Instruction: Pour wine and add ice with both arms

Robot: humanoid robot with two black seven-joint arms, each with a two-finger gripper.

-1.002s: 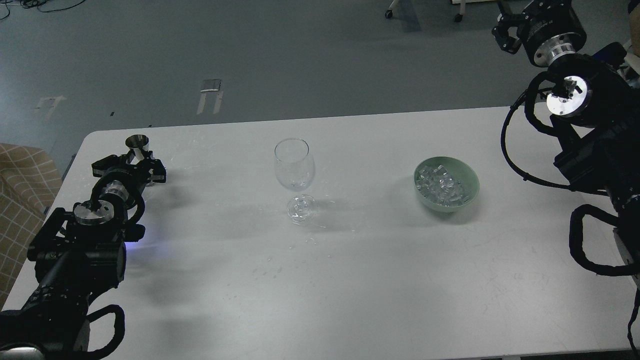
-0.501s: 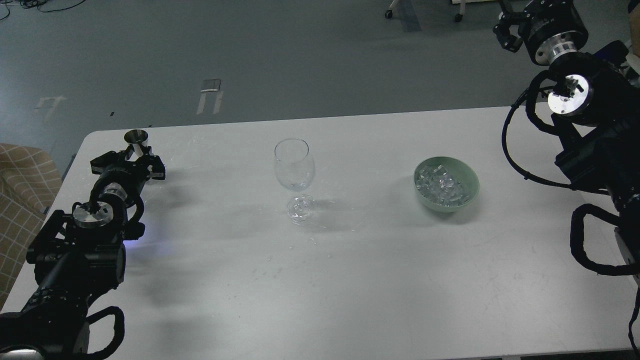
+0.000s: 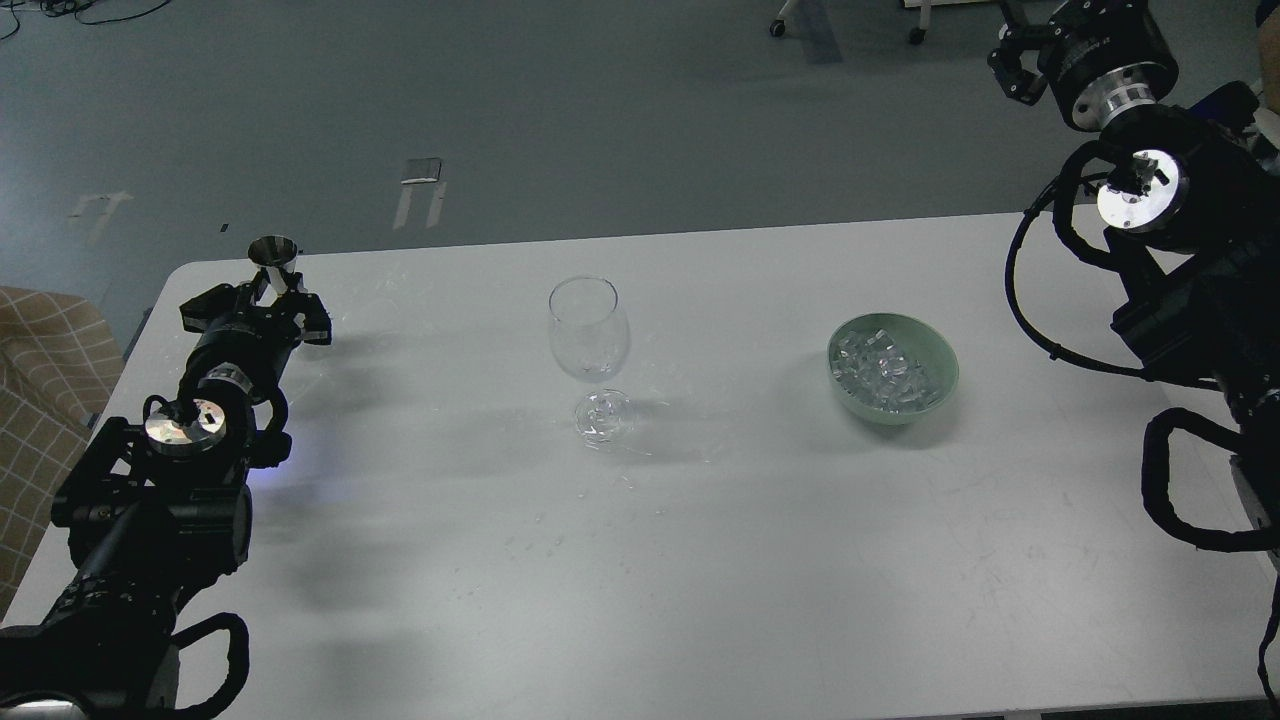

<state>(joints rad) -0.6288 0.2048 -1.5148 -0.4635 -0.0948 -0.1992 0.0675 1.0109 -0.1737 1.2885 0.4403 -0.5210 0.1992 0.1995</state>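
A clear stemmed wine glass (image 3: 589, 330) stands upright and empty at the middle of the white table (image 3: 720, 540). A pale green bowl (image 3: 940, 352) to its right holds the ice (image 3: 884, 368), many small clear cubes. My left gripper (image 3: 268, 305) at the table's far left is shut on the stem of a small shiny metal cup (image 3: 273, 252), held upright above the table. My right gripper (image 3: 1015, 62) is high at the top right, beyond the table and far from the bowl; its fingers are small and dark.
A tan checkered seat (image 3: 40, 360) stands off the table's left edge. Grey floor lies beyond the far edge, with chair casters (image 3: 778, 27) at the top. My right arm's cables (image 3: 1040, 320) loop over the table's right edge.
My left gripper has raised the metal cup and carried it a little away from me. My right arm has stayed still. Glass and bowl have not moved.
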